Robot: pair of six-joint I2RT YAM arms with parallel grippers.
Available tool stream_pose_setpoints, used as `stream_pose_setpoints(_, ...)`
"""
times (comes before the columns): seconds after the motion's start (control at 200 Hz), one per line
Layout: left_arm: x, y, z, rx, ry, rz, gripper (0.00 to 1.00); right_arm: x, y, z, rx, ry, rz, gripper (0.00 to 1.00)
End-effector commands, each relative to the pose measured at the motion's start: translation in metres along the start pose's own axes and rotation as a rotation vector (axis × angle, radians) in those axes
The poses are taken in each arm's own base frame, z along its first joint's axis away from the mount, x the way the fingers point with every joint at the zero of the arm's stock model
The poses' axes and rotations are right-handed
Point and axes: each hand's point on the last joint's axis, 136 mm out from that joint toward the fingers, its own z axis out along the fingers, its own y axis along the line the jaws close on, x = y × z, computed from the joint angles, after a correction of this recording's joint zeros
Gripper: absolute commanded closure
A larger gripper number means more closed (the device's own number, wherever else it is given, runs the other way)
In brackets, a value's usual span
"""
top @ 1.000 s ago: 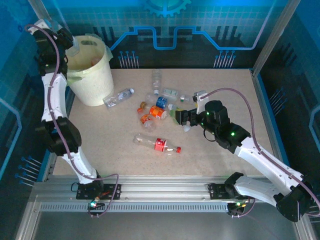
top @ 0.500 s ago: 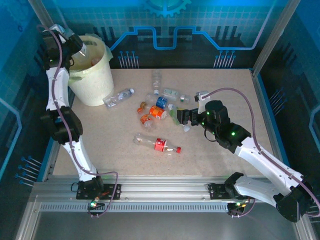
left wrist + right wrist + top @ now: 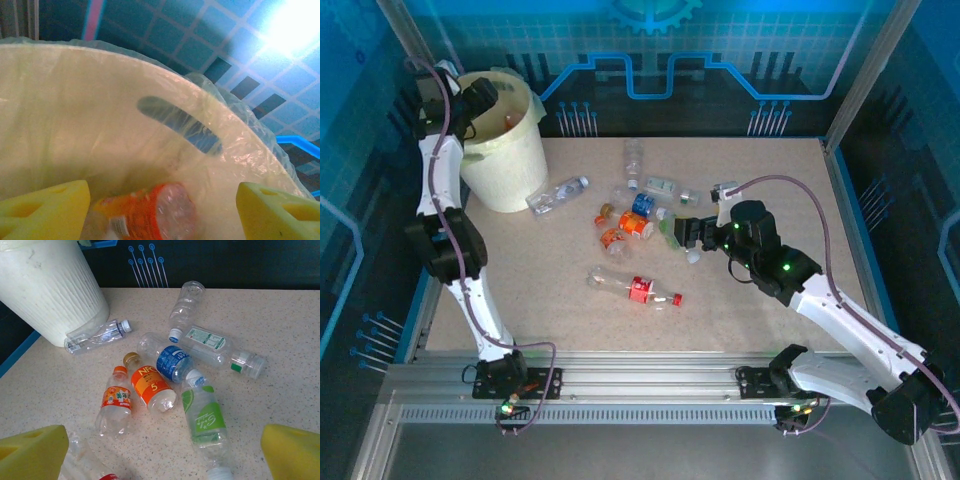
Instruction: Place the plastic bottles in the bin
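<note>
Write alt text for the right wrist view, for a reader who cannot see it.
Several plastic bottles, labelled orange, blue, green and white, lie scattered on a speckled table, seen between the yellow fingertips of the open right pincer. The cream bin stands at upper left, a crushed clear bottle beside its base.

We hold our left arm upright at the far left, forearm folded inward; the left gripper [image 3: 480,100] points mostly sideways, yellow fingers [image 3: 45,207] spread. Our right arm stretches low and forward, the right gripper [image 3: 686,238] wide open.
</note>
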Motion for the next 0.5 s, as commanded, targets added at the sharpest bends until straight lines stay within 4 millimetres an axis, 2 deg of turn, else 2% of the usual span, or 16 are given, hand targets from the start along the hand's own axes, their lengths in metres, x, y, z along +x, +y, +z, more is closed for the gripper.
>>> stream_pose_setpoints(0.0,-0.02,-0.034,-0.029,0.032,-0.05,0.054,0.21,-0.004,-0.008,0.0,0.033,-0.007,0.032,0.0)
stream_pose_setpoints(0.19,-0.03,-0.06,-0.052,0.033,-0.097,0.088,0.19,-0.005,-0.012,-0.001,0.051,-0.013,0.047,0.0)
stream_pose_setpoints(0.235,-0.032,-0.068,-0.059,0.041,-0.114,0.096,0.16,-0.004,-0.013,-0.002,0.054,-0.012,0.049,0.0)
stream_pose_setpoints(0.345,-0.039,-0.095,-0.083,0.092,-0.178,0.136,0.06,-0.001,-0.015,-0.002,0.06,-0.009,0.057,0.0)
stream_pose_setpoints(0.495,-0.041,-0.121,-0.119,0.153,-0.247,0.141,0.01,-0.002,-0.019,-0.003,0.077,-0.016,0.065,0.0)
